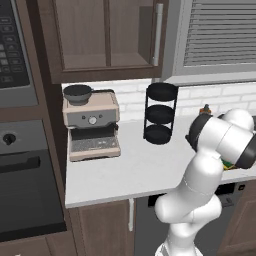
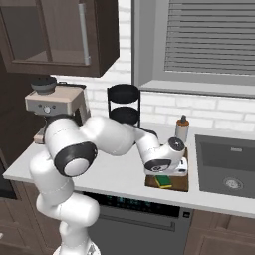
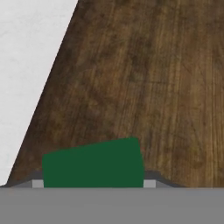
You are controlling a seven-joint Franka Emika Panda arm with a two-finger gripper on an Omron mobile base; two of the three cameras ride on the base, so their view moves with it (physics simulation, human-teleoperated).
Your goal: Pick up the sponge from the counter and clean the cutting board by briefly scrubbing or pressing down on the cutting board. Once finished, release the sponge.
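The dark brown cutting board (image 2: 180, 182) lies on the light counter (image 2: 119, 172) just left of the sink. The sponge (image 2: 162, 181), green on top and yellow beneath, sits on the board near its front left corner. My gripper (image 2: 164, 175) points straight down over it, shut on the sponge. In the hand view the sponge's green top (image 3: 92, 162) fills the gap between the two fingertips (image 3: 149, 183), with the board's wood grain (image 3: 144, 78) all around and the counter (image 3: 26, 65) at the left. A sliver of the sponge (image 1: 228, 165) peeks out behind my arm.
A coffee machine (image 1: 91, 125) stands at the counter's left end and a black three-tier rack (image 1: 160, 112) by the back wall. A small bottle (image 2: 182, 129) stands just behind the board. The sink (image 2: 229, 167) opens to the right.
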